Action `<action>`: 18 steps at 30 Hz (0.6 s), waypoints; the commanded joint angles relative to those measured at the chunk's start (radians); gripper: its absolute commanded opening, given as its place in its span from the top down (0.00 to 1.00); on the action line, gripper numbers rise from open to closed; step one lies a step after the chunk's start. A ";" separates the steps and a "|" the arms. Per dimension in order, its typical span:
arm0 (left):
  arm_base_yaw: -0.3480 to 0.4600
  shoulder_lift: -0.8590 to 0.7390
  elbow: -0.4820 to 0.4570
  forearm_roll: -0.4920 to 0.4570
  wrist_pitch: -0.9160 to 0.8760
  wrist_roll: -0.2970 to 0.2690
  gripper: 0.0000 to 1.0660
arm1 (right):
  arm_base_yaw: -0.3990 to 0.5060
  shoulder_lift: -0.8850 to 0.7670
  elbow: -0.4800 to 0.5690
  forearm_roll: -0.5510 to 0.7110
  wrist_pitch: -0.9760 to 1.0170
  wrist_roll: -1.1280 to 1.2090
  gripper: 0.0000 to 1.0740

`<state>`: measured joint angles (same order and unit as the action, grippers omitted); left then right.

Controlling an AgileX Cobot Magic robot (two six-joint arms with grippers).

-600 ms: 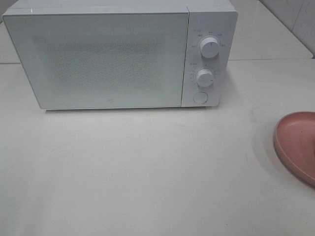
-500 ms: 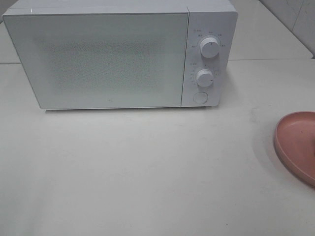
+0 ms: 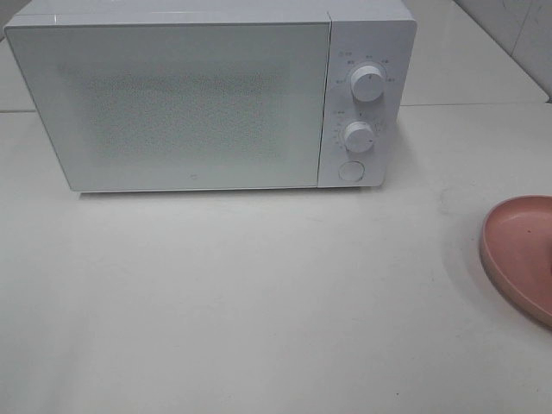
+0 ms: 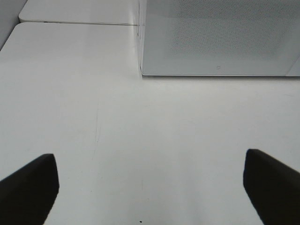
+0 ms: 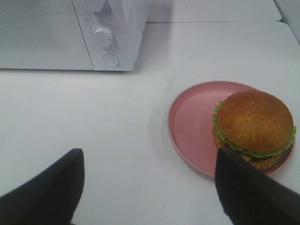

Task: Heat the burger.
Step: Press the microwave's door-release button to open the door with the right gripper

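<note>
The burger (image 5: 254, 122), with a glossy brown bun and green lettuce frill, sits on a round pink plate (image 5: 190, 119) in the right wrist view. In the high view only the plate's left part (image 3: 517, 254) shows at the right edge; the burger is out of frame there. My right gripper (image 5: 150, 187) is open, its dark fingers spread above the table, one fingertip (image 5: 248, 187) just in front of the burger. My left gripper (image 4: 147, 183) is open over bare table in front of the microwave (image 4: 220, 37). The white microwave (image 3: 190, 103) has its door shut.
The microwave's panel carries two white knobs (image 3: 367, 84) (image 3: 358, 136) and a round button (image 3: 350, 171). A tiled wall (image 3: 517, 34) shows at the far right. White tabletop (image 3: 259, 293) spreads in front of the microwave.
</note>
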<state>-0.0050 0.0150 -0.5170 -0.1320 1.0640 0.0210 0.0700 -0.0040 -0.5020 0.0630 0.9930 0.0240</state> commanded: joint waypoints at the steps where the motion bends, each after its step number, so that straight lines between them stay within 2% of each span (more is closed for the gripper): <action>1: 0.005 -0.003 0.001 -0.010 0.004 0.002 0.07 | -0.009 0.011 -0.027 0.004 -0.048 -0.007 0.29; 8: 0.005 -0.003 0.001 -0.010 0.004 0.002 0.07 | -0.009 0.102 -0.032 0.004 -0.123 -0.005 0.29; 18: 0.005 -0.003 0.001 -0.010 0.004 0.002 0.07 | -0.009 0.319 -0.032 0.003 -0.296 -0.008 0.29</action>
<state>-0.0050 0.0150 -0.5170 -0.1320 1.0640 0.0210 0.0700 0.2770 -0.5290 0.0640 0.7520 0.0240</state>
